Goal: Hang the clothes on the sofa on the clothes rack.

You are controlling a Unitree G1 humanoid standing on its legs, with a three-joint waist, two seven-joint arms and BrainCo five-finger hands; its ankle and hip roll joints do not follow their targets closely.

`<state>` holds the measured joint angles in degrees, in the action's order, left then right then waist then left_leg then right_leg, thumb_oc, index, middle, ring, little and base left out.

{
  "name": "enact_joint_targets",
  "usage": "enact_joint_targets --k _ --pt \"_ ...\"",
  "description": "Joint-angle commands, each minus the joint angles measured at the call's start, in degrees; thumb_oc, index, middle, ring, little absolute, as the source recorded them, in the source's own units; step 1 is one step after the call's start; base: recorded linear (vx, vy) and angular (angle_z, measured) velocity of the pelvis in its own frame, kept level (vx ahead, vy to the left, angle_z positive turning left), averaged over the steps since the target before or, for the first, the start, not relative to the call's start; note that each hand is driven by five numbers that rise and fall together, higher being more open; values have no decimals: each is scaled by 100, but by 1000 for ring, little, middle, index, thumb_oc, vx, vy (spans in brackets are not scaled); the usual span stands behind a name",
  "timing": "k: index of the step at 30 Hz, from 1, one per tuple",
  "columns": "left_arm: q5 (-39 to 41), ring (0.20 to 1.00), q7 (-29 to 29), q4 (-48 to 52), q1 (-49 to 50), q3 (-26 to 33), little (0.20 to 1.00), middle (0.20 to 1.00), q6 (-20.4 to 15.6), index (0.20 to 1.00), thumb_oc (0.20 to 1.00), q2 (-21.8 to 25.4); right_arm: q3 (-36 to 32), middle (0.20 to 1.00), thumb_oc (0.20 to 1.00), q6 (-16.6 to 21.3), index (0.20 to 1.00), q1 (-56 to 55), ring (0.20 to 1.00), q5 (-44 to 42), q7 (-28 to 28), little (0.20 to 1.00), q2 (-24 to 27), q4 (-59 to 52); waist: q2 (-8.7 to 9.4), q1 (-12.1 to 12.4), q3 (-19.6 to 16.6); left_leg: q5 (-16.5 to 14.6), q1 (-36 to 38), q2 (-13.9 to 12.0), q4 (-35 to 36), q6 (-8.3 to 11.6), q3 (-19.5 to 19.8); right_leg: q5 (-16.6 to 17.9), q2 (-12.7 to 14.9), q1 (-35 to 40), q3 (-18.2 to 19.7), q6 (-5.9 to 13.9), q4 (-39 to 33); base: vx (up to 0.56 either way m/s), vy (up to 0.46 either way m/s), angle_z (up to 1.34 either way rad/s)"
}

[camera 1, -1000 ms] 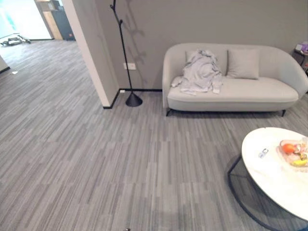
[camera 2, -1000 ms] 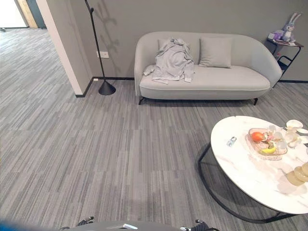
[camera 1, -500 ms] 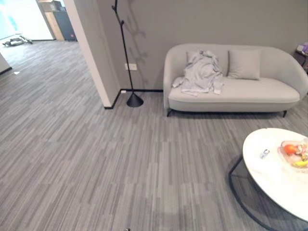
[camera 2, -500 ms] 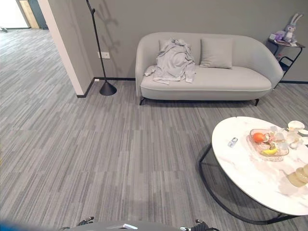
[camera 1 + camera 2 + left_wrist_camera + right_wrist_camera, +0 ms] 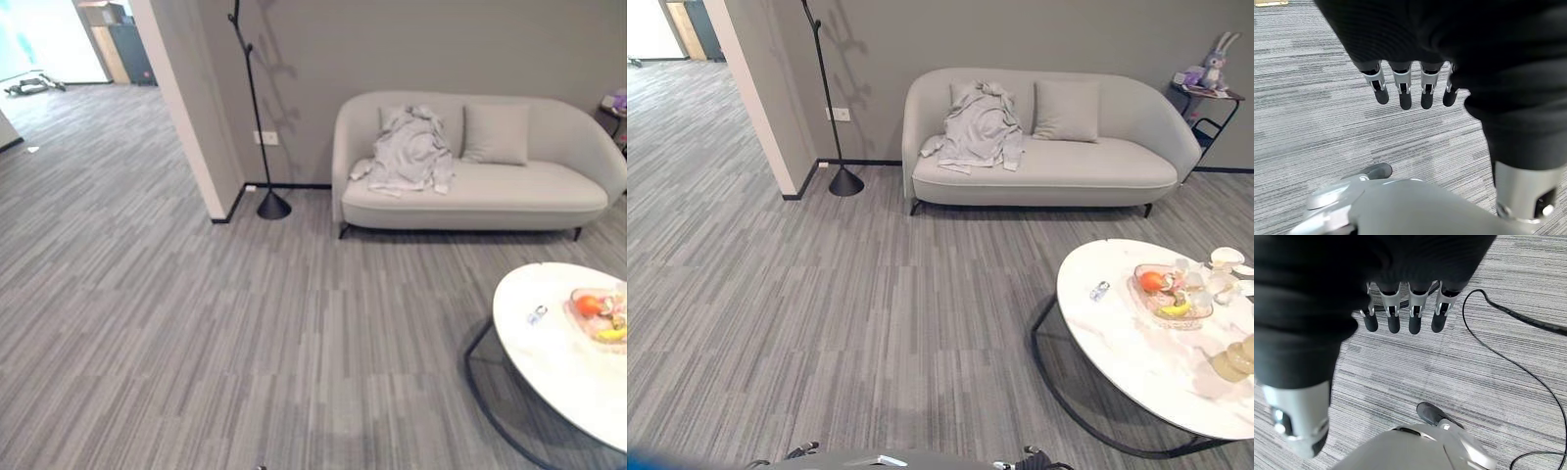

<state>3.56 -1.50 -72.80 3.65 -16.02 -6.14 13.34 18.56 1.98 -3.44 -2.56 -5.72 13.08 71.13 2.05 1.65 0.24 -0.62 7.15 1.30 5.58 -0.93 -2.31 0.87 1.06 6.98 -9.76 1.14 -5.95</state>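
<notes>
A crumpled light grey garment (image 5: 409, 150) lies on the left half of a pale grey sofa (image 5: 519, 186) against the far wall, draped partly up its backrest. A thin black clothes rack (image 5: 253, 98) with a round base stands left of the sofa, by a white wall corner. My left hand (image 5: 1405, 90) hangs over the grey carpet with straight fingers, holding nothing. My right hand (image 5: 1400, 318) hangs the same way, fingers straight and empty. Both are far from the sofa.
A round white table (image 5: 1136, 362) on a black frame stands at the near right, bearing a fruit tray (image 5: 1171, 294) and small items. A grey cushion (image 5: 495, 132) rests on the sofa. A side shelf with a plush rabbit (image 5: 1212, 64) is at the far right.
The whole picture has shifted slightly, so the camera has moved a little. The garment, sofa and rack stay where they were.
</notes>
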Motion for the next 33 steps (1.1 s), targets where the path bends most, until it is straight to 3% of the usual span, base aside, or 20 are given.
enact_joint_targets --k 1,17,20,23,26,27,28,29,30,33 --pt "-144 1000 -2 -307 -515 -229 1000 1000 -131 1000 1000 -117 193 1000 1000 118 1000 511 1000 45 10 1000 160 167 -65 -22 126 -177 4 -96 -58 338 246 159 558 -100 -91 880 95 0 0 0" --pt "-160 1000 -10 -272 -635 -234 1000 1000 -105 1000 1000 4 225 1000 1000 73 1000 753 1000 53 15 1000 182 97 -34 95 256 -209 -153 82 -58 104 277 286 700 -412 36 955 323 1 55 -1" --pt "-53 1000 -1 -178 -716 -198 1000 1000 -93 1000 1000 49 196 1000 1000 88 1000 835 1000 31 14 1000 201 68 -129 124 488 -236 -162 141 -109 -81 267 198 878 -1114 5 980 1698 -42 147 -26" --pt "-56 1000 4 -211 -738 -216 1000 1000 -76 1000 1000 82 153 1000 1000 91 1000 819 1000 -25 -3 1000 184 63 -138 69 612 -302 -22 155 -97 -115 288 455 1004 -1617 -26 949 2448 81 80 -22" --pt "-49 1000 -5 -213 -784 -262 1000 1000 -115 1000 1000 79 129 1000 1000 97 1000 802 1000 -30 -23 1000 195 61 -136 -12 676 -397 110 141 -58 -72 372 479 983 -1769 -53 904 2030 173 -29 1" --pt "-29 1000 -59 -197 -869 -314 1000 1000 -167 1000 1000 59 77 1000 1000 101 1000 831 1000 -67 -66 1000 218 54 -129 -103 745 -490 194 147 -58 -20 456 672 999 -1849 -3 971 1366 129 -48 6" --pt "-29 1000 -59 -198 -869 -314 1000 1000 -167 1000 1000 58 77 1000 1000 101 1000 832 1000 -67 -66 1000 219 54 -135 -106 755 -493 206 141 -58 -19 460 677 994 -1829 -10 970 1352 324 -119 11" --pt "-3 1000 -103 -200 -919 -309 1000 1000 -203 1000 1000 35 34 1000 1000 84 1000 851 1000 -98 -98 1000 210 104 -124 -185 795 -594 295 119 -58 32 546 993 1061 -2109 128 1123 547 293 -100 21" --pt "12 1000 -106 -196 -938 -304 1000 1000 -207 1000 1000 20 -1 1000 1000 65 1000 852 1000 -101 -107 1000 212 124 -188 -226 828 -666 392 42 -58 73 600 1087 1062 -2151 63 1188 238 403 -135 23" --pt "-10 1000 -119 -218 -946 -293 1000 1000 -209 1000 1000 15 -43 1000 1000 44 1000 825 1000 -60 -132 1000 195 118 -220 -275 841 -830 600 -59 -58 161 632 1135 1150 -2504 -132 1309 95 296 -118 4"
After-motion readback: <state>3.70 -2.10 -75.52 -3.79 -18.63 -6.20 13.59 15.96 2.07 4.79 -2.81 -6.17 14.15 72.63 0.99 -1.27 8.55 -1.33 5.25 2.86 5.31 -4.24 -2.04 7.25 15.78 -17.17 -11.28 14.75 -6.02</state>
